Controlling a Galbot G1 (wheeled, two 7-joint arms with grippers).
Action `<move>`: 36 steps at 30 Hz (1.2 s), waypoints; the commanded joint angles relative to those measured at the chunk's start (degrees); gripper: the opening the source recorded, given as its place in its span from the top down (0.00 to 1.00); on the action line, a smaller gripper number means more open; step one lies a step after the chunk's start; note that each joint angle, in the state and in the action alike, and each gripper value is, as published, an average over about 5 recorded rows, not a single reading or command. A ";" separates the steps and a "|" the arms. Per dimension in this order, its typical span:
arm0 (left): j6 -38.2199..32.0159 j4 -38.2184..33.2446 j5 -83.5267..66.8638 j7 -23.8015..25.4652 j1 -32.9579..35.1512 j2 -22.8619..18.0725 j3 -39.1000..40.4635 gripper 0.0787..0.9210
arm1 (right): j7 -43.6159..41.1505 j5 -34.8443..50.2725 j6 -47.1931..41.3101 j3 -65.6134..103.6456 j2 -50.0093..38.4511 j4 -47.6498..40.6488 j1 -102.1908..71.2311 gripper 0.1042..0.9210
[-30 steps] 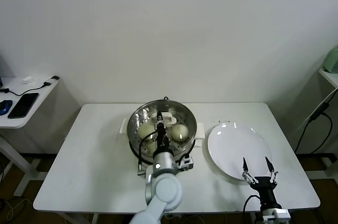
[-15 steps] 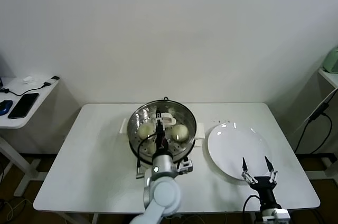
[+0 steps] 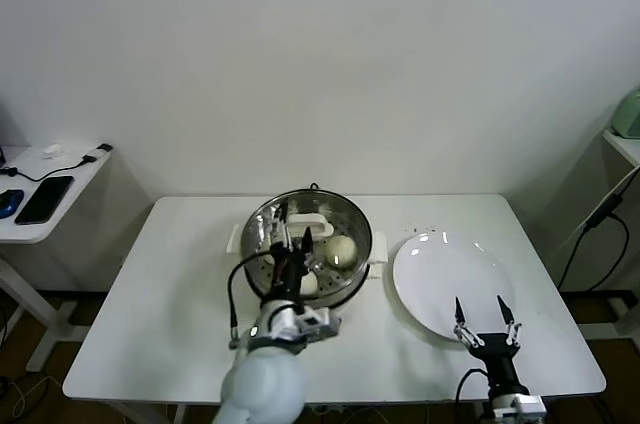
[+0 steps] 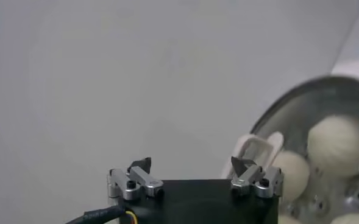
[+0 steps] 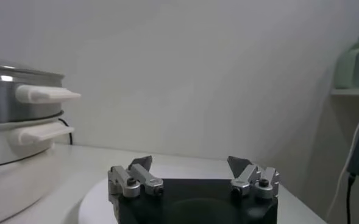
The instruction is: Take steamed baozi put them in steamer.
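Observation:
The steamer point(image 3: 343, 216) stands mid-table, a shiny steel pot on a cream base. Steamed baozi lie on its perforated tray: one on the right point(image 3: 341, 251), one at the near side point(image 3: 309, 285). My left gripper point(image 3: 293, 228) hovers open and empty over the pot's left half, hiding part of the tray. In the left wrist view the left gripper point(image 4: 191, 164) holds nothing, and the baozi point(image 4: 339, 138) in the steamer point(image 4: 301, 97) lie off to one side. My right gripper point(image 3: 480, 306) is parked open over the near edge of the white plate point(image 3: 440, 269); in its own view the right gripper point(image 5: 190, 163) is empty.
The flat plate holds nothing. The white table point(image 3: 170, 284) has bare room left of the steamer. A side table point(image 3: 40, 206) at far left carries a phone and cables. A shelf point(image 3: 625, 139) stands at far right. The steamer's side handles point(image 5: 45, 94) stick out toward the plate.
My left gripper went from shut, low inside the steamer, to fully open, lifting a little. A baozi now shows at the tray's near side. The right arm stayed put.

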 commanded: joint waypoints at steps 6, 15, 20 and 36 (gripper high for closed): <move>-29.05 -2.48 -90.43 -11.44 16.88 7.80 -39.50 0.12 | 1.14 0.42 -0.21 -0.61 0.08 0.47 1.01 0.12; -37.54 13.18 -91.23 -8.95 17.64 11.63 -40.08 0.12 | 1.02 0.73 -1.36 -0.91 -0.62 -0.82 1.02 0.12; -41.16 18.39 -87.79 -8.29 17.04 11.23 -37.74 0.12 | 0.40 1.78 -1.92 -1.20 -0.72 -1.44 0.73 0.12; -43.66 18.34 -84.10 -6.83 18.24 10.43 -34.78 0.12 | -0.23 1.95 -2.44 -1.79 -0.44 -1.45 0.87 0.12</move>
